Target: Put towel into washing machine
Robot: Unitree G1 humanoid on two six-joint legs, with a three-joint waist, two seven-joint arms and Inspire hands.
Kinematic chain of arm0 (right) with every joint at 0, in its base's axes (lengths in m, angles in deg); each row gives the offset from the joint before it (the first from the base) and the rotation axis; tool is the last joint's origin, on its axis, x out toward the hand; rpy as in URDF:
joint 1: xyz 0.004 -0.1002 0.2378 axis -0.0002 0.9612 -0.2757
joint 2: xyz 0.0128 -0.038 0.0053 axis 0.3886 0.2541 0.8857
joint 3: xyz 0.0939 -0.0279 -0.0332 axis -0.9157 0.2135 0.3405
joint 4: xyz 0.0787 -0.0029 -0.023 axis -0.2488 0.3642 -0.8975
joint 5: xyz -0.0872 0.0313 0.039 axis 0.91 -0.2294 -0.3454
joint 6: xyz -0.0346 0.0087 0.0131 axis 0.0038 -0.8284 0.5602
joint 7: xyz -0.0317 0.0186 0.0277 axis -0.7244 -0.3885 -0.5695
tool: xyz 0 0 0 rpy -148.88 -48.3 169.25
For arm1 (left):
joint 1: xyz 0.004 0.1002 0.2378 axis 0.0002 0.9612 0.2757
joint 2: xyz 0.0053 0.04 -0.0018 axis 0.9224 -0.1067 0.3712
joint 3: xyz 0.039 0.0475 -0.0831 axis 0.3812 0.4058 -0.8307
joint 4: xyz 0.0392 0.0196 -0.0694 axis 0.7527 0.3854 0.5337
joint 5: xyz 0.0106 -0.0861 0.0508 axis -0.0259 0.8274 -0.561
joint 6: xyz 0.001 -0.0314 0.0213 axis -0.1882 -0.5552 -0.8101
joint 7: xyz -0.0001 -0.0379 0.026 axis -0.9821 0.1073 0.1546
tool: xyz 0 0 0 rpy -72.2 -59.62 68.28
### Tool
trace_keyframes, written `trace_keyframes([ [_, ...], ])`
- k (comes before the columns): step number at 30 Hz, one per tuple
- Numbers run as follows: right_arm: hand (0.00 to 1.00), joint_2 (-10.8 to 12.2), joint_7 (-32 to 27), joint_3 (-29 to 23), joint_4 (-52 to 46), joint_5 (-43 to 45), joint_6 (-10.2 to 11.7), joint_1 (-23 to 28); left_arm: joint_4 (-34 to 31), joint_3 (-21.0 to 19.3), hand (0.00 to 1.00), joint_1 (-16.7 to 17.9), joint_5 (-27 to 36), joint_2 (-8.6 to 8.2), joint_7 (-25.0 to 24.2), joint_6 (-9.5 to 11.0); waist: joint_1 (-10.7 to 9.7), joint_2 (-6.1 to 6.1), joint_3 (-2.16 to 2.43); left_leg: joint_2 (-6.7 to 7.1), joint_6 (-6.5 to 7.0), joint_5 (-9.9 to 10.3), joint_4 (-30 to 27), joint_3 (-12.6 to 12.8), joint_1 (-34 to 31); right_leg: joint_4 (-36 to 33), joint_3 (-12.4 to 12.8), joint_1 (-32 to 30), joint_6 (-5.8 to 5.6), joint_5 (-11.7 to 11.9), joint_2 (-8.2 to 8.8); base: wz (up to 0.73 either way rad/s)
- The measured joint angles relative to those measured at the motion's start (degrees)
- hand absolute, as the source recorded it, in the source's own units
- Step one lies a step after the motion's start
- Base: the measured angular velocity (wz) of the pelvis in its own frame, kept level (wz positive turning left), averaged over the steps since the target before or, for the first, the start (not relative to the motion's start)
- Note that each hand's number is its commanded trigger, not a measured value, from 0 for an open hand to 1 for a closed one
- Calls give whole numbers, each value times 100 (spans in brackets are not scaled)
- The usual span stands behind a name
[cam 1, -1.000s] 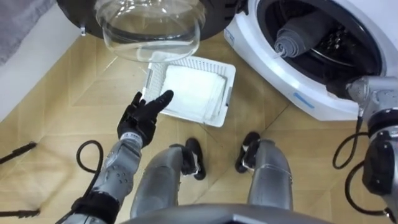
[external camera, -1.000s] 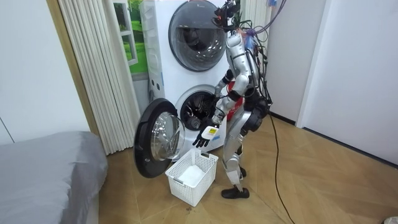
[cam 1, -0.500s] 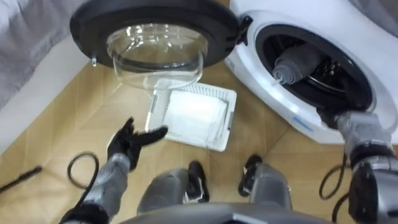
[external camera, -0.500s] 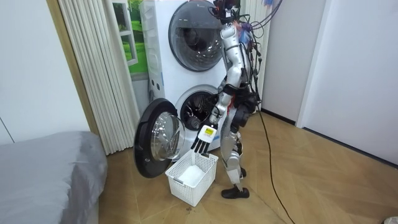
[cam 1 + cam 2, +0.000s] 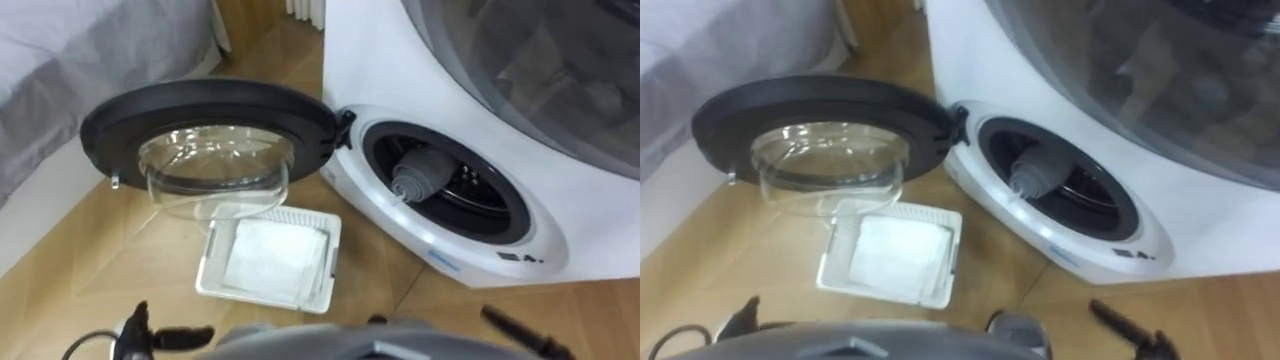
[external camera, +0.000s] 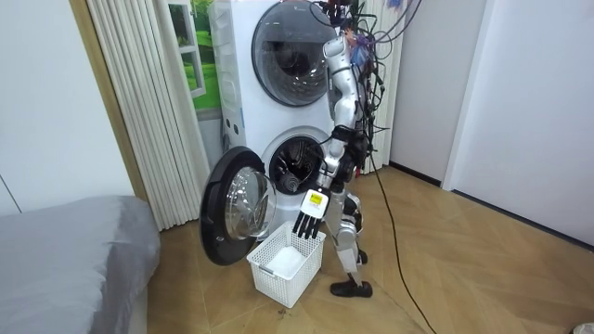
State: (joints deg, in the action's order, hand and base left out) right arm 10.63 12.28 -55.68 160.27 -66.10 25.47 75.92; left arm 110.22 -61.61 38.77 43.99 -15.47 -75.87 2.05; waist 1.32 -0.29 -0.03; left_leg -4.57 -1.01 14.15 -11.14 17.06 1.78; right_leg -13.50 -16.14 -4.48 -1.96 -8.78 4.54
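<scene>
A white towel (image 5: 272, 254) lies folded flat in a white mesh basket (image 5: 330, 262) on the floor, below the washing machine's open round door (image 5: 205, 125). A rolled grey towel (image 5: 418, 178) sits inside the drum opening (image 5: 475, 205). My left hand (image 5: 168, 335) shows at the bottom left, fingers straight, holding nothing. In the room view the left hand (image 6: 308, 216) hangs just above the basket (image 6: 278, 274), fingers pointing down. My right hand (image 5: 522, 328) shows at the bottom right, a straight dark finger in front of the machine, nothing in it.
A second machine with a glass door (image 5: 540, 60) is stacked on top. A grey bed (image 5: 70, 70) stands to the left, with white curtains (image 6: 139, 102) beside the machines. Bare wooden floor (image 6: 464, 269) lies at the room view's right.
I have straightened up and the view has tilted up toward the machines. My left hand dropped to the view's bottom edge, and my right arm came back from the drum front.
</scene>
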Motion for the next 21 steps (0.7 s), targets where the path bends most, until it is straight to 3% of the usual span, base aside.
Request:
trace_keyframes([
  [4, 0, 102, 299, 169, 51, 820, -2, -97, 241, -6, 0, -50, -175, -11, 3, -34, 43, -19, -42, -8, -16, 4, 131, -2, 202, 79, 54, 152, 24, 38, -58, -9],
  [7, 0, 119, 521, 357, 5, 1128, -8, -92, 439, -82, 0, -37, -264, -10, 7, -166, 48, -30, -40, -38, -40, 22, 179, -10, 313, 197, 25, 322, 22, 61, -98, 3],
  [16, 0, 194, 813, 363, -33, 1315, -121, -88, 420, -112, 0, -65, -918, -155, -5, -623, 29, -53, -31, -83, -79, 40, 154, -12, 411, 376, 46, 483, 25, 63, -189, -1],
  [21, 0, 237, 863, 350, -51, 1460, -199, -89, 420, -114, 0, -125, -1050, -163, -12, -762, 22, -94, -61, -87, -80, 39, 149, -11, 537, 398, 112, 592, 19, 59, -206, -6],
])
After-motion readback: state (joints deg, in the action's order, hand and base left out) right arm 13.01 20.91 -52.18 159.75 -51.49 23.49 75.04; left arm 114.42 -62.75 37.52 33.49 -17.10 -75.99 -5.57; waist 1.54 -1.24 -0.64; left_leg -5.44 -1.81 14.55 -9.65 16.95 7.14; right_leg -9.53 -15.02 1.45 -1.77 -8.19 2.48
